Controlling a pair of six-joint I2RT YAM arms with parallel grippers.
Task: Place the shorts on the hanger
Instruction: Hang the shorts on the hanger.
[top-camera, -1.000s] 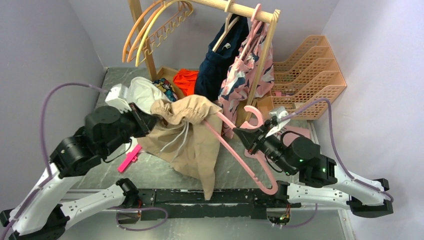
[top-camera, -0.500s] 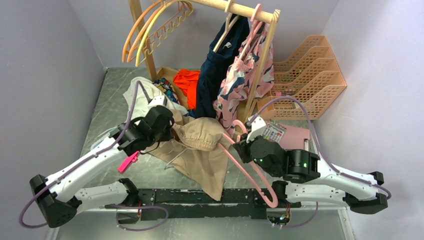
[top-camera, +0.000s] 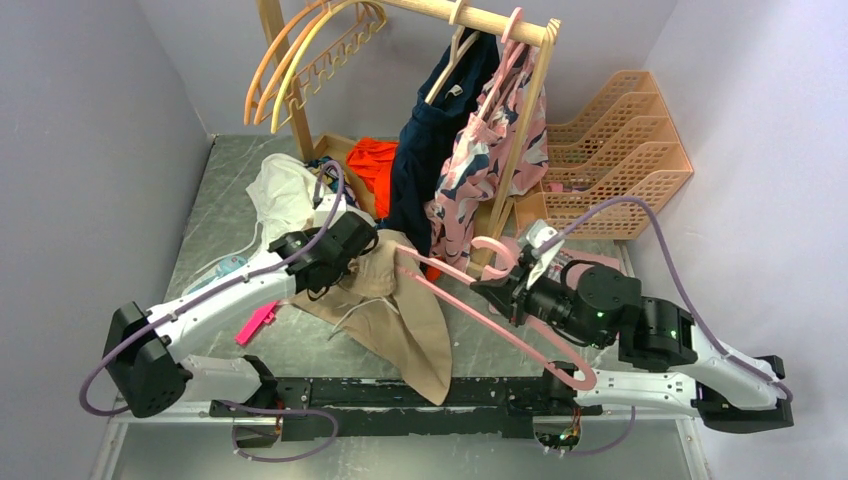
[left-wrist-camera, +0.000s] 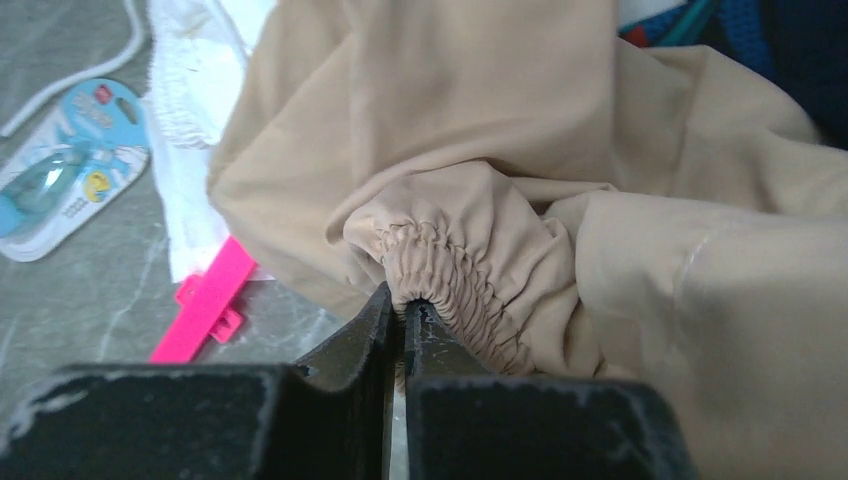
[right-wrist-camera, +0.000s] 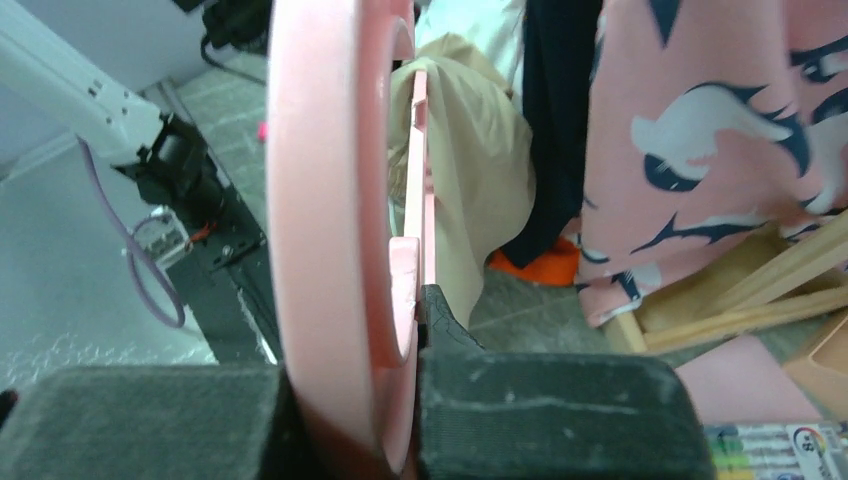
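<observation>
Top external view: the left gripper is pinched tight on the gathered waistband of the shorts, whose legs trail onto the table. The right gripper is clamped on the hanger near its hook, with one arm reaching into the cloth. Threading looks half done. Next, I'd guess, the waistband needs drawing further along that arm.

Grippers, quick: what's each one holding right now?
Left gripper: closed on the shorts, at the waistband.
Right gripper: closed on the pink hanger.
</observation>
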